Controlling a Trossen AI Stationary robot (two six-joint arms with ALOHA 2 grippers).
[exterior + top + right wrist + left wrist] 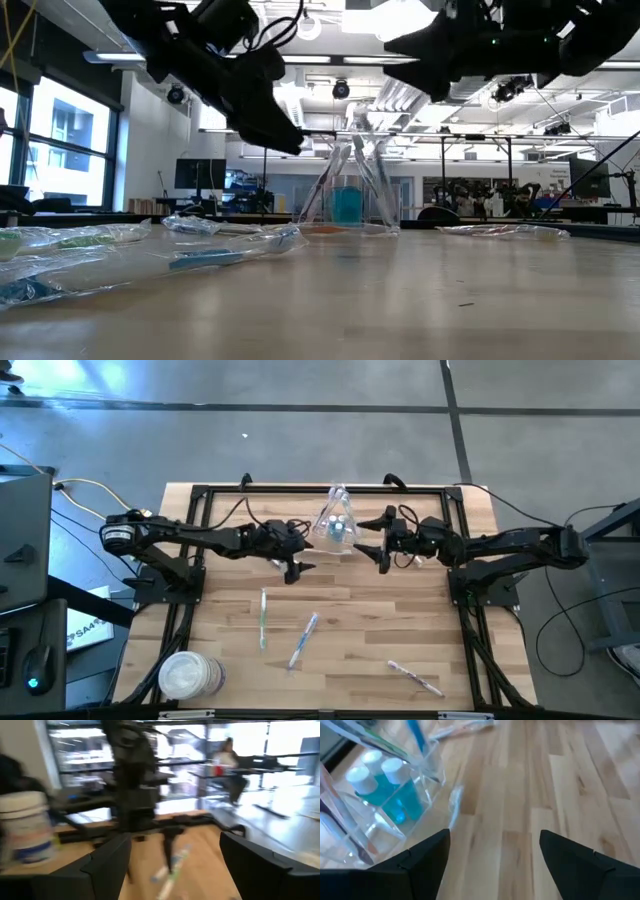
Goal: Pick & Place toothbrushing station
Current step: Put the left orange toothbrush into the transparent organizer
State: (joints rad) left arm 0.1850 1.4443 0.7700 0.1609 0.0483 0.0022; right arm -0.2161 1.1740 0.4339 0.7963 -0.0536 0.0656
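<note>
1. My left end effector [296, 569] hangs above the tabletop [350, 650], just beside the clear cup [337, 525]. Fingers spread wide, nothing between them; the left wrist view shows bare wood in the gap.
2. My right end effector [378, 548] hangs on the cup's other side, also spread, holding nothing.
3. The cup stands upright near the far edge of the tabletop, between both end effectors. Inside: white-capped tubes [390, 790] and a few toothbrushes leaning against its wall.
4. 3 wrapped toothbrushes lie loose on the near half: a green one [262, 617], a blue one [303, 639] just beside it, and a white one [415, 677] well apart toward the right.
5. White-lidded tub sits at the near left corner.
</note>
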